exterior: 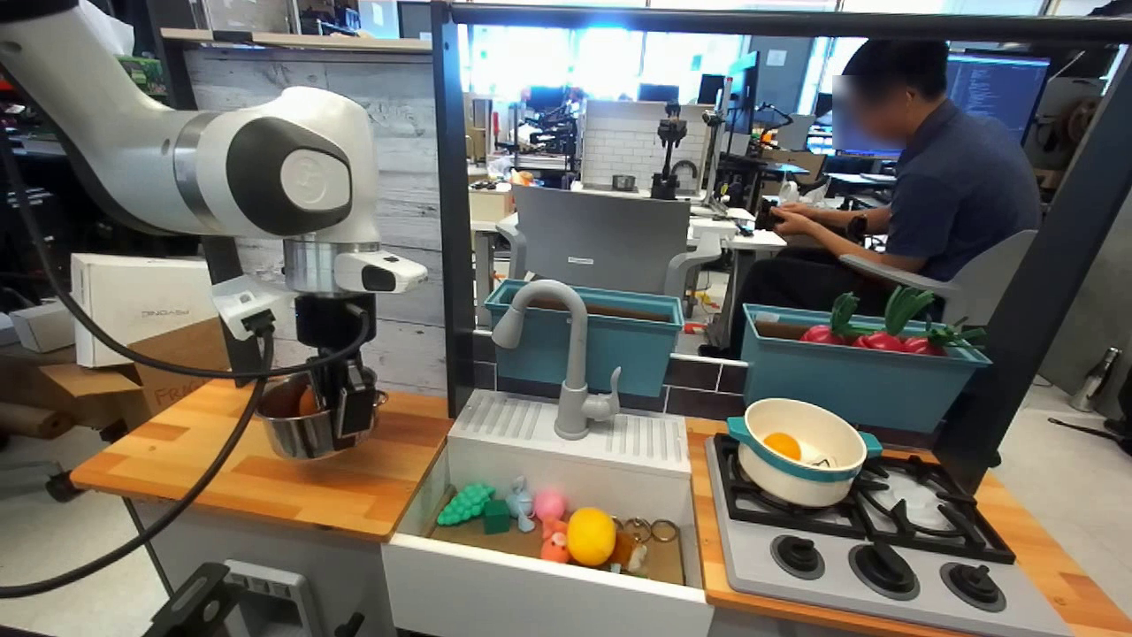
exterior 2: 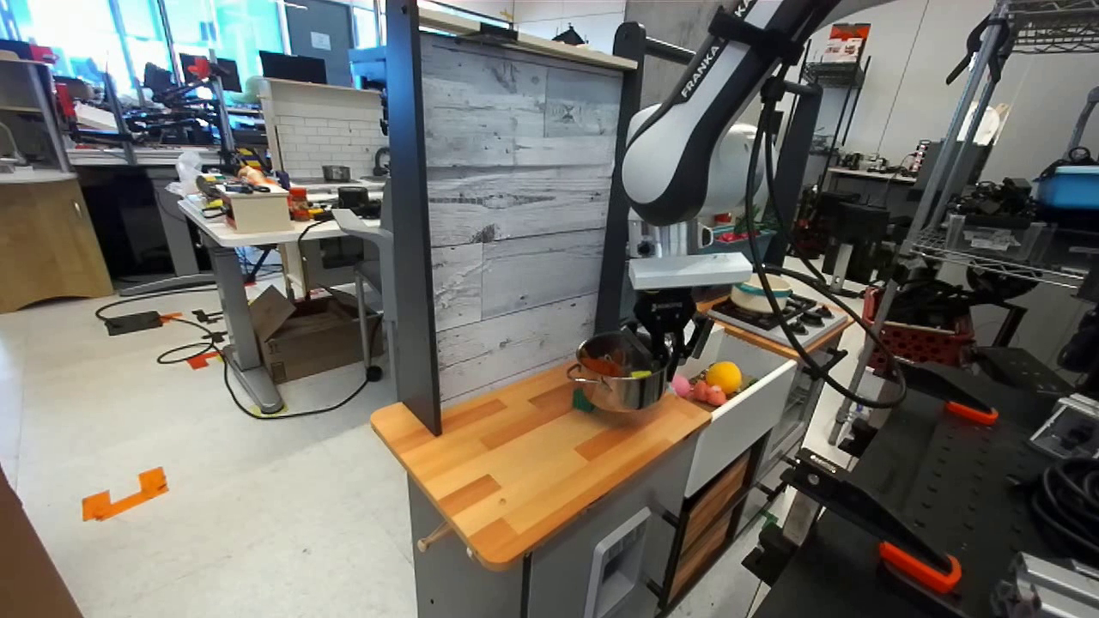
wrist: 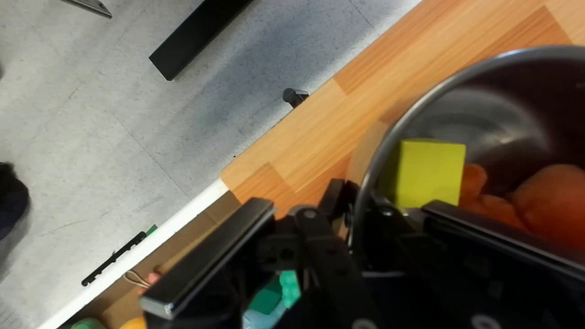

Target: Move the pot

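Observation:
The pot [exterior: 299,435] is a small shiny silver pot on the left side of the scene, also seen in an exterior view [exterior 2: 622,392]. In the wrist view the pot [wrist: 480,107] fills the right side, with a yellow block [wrist: 430,173] and an orange-red soft object [wrist: 550,201] inside. My gripper [wrist: 358,203] is shut on the pot's rim, one finger inside and one outside. The gripper also shows in both exterior views [exterior: 349,416] [exterior 2: 671,348], pointing down at the pot's sink-side edge. The pot is roughly upright and appears slightly above the counter; the gap is hard to judge.
The wooden counter [exterior 2: 532,463] lies under the pot. A green object [exterior 2: 582,401] shows beside the pot. The sink [exterior: 539,566] holds several toys, with a grey faucet [exterior: 575,372] behind. A cream pot with teal handles [exterior: 778,482] stands on the stove [exterior: 840,553]. A plank wall [exterior 2: 524,206] stands behind.

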Controlling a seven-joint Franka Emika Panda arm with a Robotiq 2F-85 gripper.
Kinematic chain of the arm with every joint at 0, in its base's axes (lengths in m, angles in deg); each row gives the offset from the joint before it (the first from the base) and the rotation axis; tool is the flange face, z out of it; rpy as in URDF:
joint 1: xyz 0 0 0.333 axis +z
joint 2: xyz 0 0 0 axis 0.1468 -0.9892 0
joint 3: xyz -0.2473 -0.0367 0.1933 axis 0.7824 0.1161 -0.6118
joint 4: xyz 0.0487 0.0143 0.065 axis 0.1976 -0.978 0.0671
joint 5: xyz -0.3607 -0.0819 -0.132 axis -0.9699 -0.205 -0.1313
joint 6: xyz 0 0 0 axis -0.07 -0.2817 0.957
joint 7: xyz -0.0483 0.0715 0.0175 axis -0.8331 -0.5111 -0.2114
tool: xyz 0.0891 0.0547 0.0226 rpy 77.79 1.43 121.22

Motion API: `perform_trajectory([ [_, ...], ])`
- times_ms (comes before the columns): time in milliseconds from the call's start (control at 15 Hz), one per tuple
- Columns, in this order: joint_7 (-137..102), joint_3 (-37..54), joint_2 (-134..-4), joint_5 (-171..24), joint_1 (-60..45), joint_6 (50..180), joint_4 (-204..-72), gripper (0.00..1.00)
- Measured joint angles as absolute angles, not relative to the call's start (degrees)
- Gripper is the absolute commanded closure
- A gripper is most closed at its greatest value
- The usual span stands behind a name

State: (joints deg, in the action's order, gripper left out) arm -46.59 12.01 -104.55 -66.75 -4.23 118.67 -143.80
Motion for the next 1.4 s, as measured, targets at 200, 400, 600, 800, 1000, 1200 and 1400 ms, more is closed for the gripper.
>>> perform_trajectory([
  [200,-47.08,12.69,-104.55,-66.26,-4.29,118.67,-144.75,0.98],
  [400,-47.18,13.14,-104.34,-65.84,-4.39,118.67,-145.59,0.98],
  [600,-47.33,13.64,-103.25,-65.69,-4.78,118.70,-147.60,0.98],
  [800,-47.62,14.24,-102.55,-65.34,-5.55,118.61,-149.40,0.98],
  [1000,-47.67,14.43,-102.67,-64.88,-6.56,118.45,-150.06,0.98],
  [1200,-47.81,14.42,-103.40,-64.80,-6.88,118.40,-149.67,0.98],
  [1400,-48.01,14.07,-104.78,-64.80,-6.86,117.38,-147.84,0.98],
])
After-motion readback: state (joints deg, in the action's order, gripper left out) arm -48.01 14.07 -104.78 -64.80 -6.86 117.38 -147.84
